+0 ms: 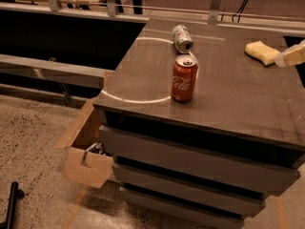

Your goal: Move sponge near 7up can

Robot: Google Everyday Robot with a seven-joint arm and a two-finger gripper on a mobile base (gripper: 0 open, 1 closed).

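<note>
Approach step, I judge: the sponge [260, 52] lies upper right on the worktop [228, 109], well apart from the tipped 7up can [182, 38] at top centre — the hand [292, 56], at the right edge just beside it, opening impossible to tell — must next settle over the sponge and grasp.

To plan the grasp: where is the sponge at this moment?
In the camera view the sponge lies far right on the table, beside the gripper at the right edge, well right of the 7up can.
</note>
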